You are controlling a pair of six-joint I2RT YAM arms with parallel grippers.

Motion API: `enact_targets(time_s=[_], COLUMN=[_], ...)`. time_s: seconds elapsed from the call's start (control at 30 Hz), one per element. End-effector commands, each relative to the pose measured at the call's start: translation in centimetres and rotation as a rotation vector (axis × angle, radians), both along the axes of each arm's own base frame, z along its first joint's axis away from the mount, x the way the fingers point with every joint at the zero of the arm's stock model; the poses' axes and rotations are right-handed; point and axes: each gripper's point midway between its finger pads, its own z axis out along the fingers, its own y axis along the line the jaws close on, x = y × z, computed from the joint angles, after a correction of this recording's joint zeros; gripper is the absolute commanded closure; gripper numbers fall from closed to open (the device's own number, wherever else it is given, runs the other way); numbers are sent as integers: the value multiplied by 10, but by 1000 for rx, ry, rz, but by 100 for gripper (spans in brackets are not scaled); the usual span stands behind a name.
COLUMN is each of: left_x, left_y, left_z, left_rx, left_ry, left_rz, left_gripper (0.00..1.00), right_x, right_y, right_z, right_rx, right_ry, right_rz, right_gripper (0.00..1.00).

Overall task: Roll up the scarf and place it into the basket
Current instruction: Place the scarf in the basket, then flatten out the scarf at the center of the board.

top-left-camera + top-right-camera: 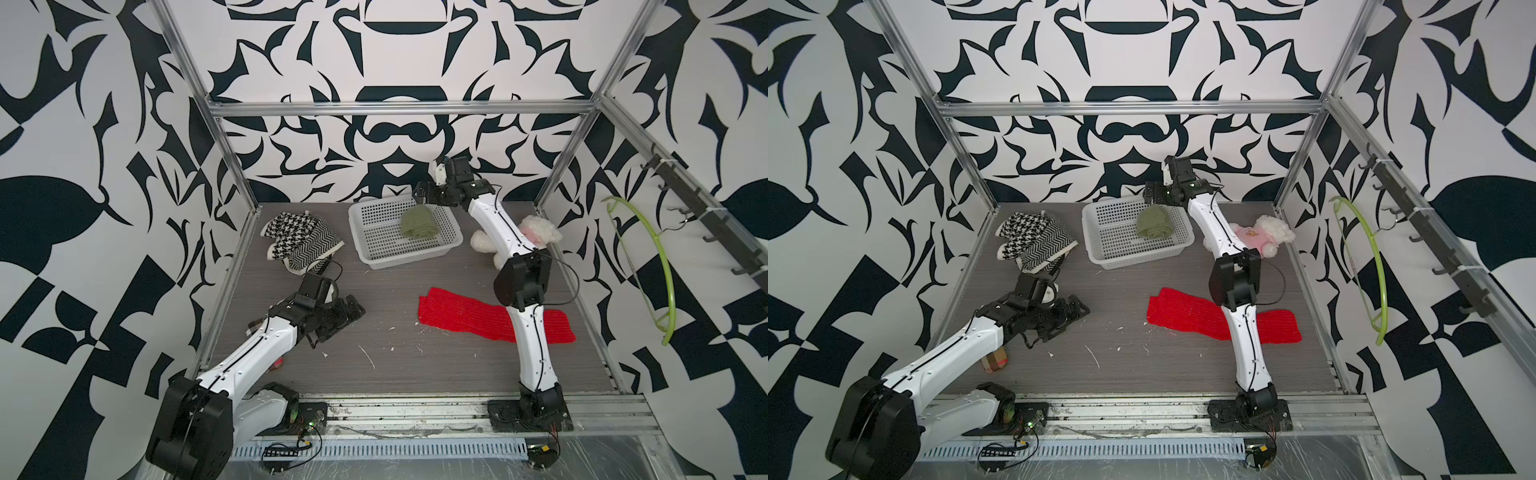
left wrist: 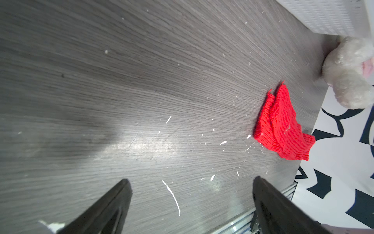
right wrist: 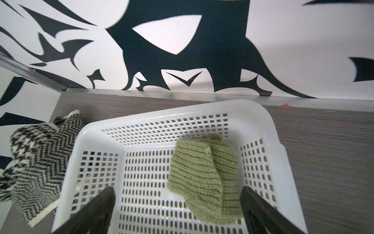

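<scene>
A rolled green knit scarf [image 1: 419, 223] [image 1: 1154, 223] [image 3: 202, 178] lies inside the white perforated basket [image 1: 355, 224] [image 1: 1090, 232] [image 3: 182, 113], towards its right side. My right gripper [image 1: 417, 195] [image 1: 1149, 195] [image 3: 177, 190] hangs just above the roll, jaws wide apart and holding nothing. A red knit scarf [image 1: 461, 313] [image 1: 1187, 311] [image 2: 283, 125] lies flat on the table, partly under the right arm. My left gripper [image 1: 353, 316] [image 1: 1081, 309] [image 2: 191, 180] is low over bare table at the left, open and empty.
Black-and-white patterned scarves [image 1: 303, 241] [image 1: 1038, 241] [image 3: 38, 162] are heaped left of the basket. A white plush bear [image 1: 536, 232] [image 1: 1262, 235] [image 2: 348, 81] lies right of it, behind the right arm. A green hanger [image 1: 656, 266] hangs on the right wall rail.
</scene>
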Motion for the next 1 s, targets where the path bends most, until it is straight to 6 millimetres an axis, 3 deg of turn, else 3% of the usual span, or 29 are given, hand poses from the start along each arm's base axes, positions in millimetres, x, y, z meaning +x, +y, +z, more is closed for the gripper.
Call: enact_targets(time_s=[0.0,0.17,0.3,0.43,0.6,0.77,0.83,0.97], left_x=[3,8,12,12,8,7,8,12], left_y=[-3,-9,-16,-17,-14,-12,-12,-11], left_z=[8,9,7,5,9,8,9,12], left_rx=[-14,-21,-42,-46,-44,-34,-36,-24], left_ry=[-29,-37,-35,-33,-48,-53,-58,-78], left_rz=[-26,-66,-92,-100,-90,-88,-89,-87], left_gripper=[1,1,1,1,1,1,1,1], right_x=[-39,-140,-217,-265,-289,-285,-283,-296], right_y=[-12,-44,-47,-44,-37,-30,-22,-8], right_z=[25,-10,-46,-83,-137,-176,-187,-221], right_rx=[-45,-264,-392,-417,-451,-480,-468,-468], right_ry=[-28,80,154,255,389,446,456,568], right_rz=[-19,-122,-157,-151,-122,-112,-87,-23], right_gripper=[1,1,0,1,2,7,12,30])
